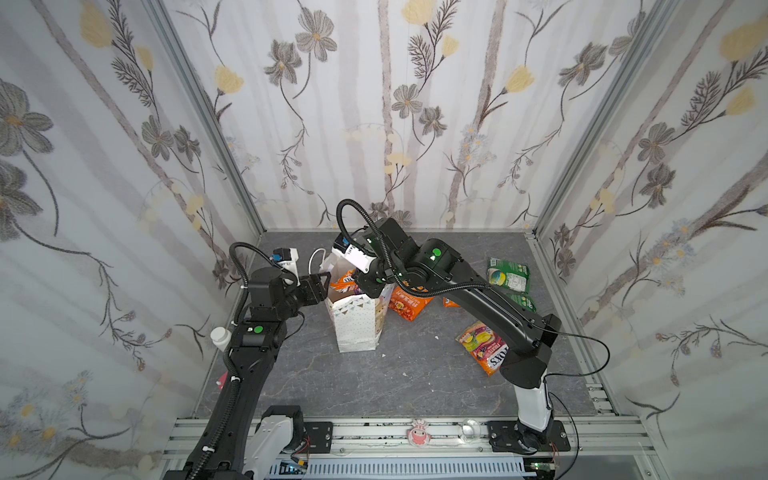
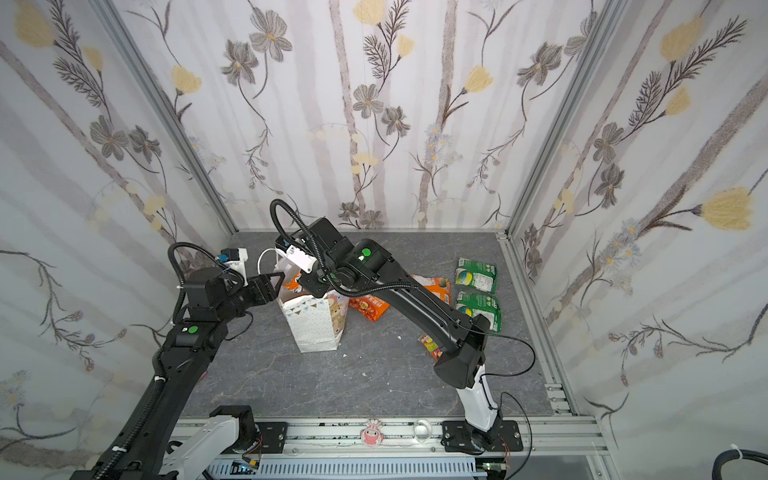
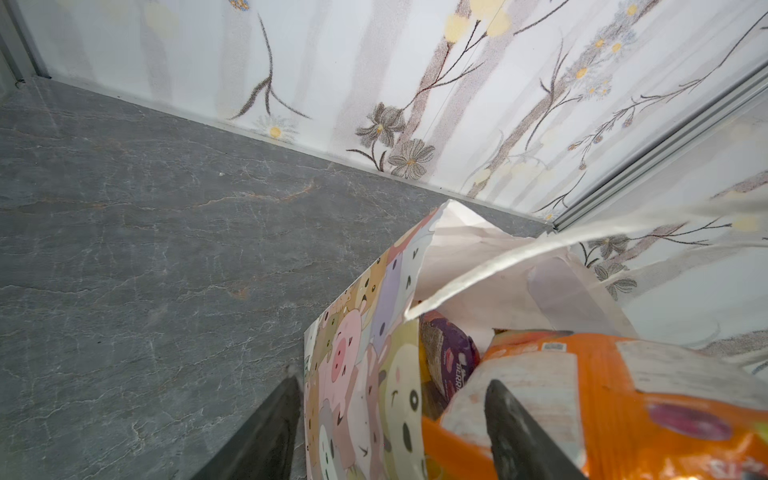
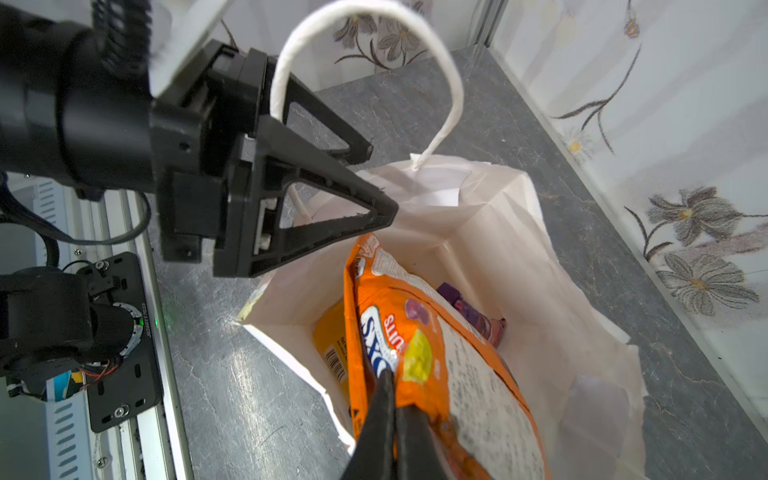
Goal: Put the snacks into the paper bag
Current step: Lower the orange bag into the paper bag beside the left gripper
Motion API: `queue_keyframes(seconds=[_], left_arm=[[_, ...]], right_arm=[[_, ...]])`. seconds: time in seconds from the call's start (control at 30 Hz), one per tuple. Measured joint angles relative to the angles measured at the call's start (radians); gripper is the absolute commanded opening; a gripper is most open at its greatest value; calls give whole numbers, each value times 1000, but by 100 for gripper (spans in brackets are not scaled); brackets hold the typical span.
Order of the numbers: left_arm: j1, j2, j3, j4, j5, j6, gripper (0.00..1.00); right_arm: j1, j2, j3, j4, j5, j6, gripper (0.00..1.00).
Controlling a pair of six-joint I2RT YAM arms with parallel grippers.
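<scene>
Bimanual packing scene. The paper bag [image 1: 357, 328] [image 2: 316, 328] is standing upright near the middle of the grey surface [image 1: 374, 386], mouth open.

The right gripper [image 4: 392, 386] [image 1: 365, 284] is reaching over the bag's mouth, its jaws pinching tight on the edge of an orange FOX'S packet [image 4: 436, 353] [image 3: 602, 395]. The packet is hanging partly inside the bag.

The left gripper [image 3: 390, 384] [image 4: 382, 183] [image 1: 322, 282] is standing at the bag's rim on the left. Its jaws are wide apart, one finger outside the animal-printed side and one inside. Whether they are pressing on the paper cannot be told.

A purple packet [image 3: 449, 353] [image 4: 469, 311] and a yellow packet [image 4: 332, 345] are lying inside the bag.

To the right of the bag, on the surface, an orange packet [image 1: 409, 305] [image 2: 370, 307] is lying just beside it. Two green packets [image 2: 476, 274] [image 2: 478, 309] and a multicoloured FOX'S bag [image 1: 482, 347] are lying farther off, partly under the right arm.
</scene>
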Motion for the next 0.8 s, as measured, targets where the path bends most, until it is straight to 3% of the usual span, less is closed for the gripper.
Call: queue_keyframes(seconds=[0.33, 0.8], left_arm=[[0, 3, 0, 3, 3, -3, 70], [0, 16, 0, 5, 20, -16, 70]], right_arm=[[0, 54, 42, -106, -5, -23, 0], [-6, 65, 43, -81, -83, -22, 1]])
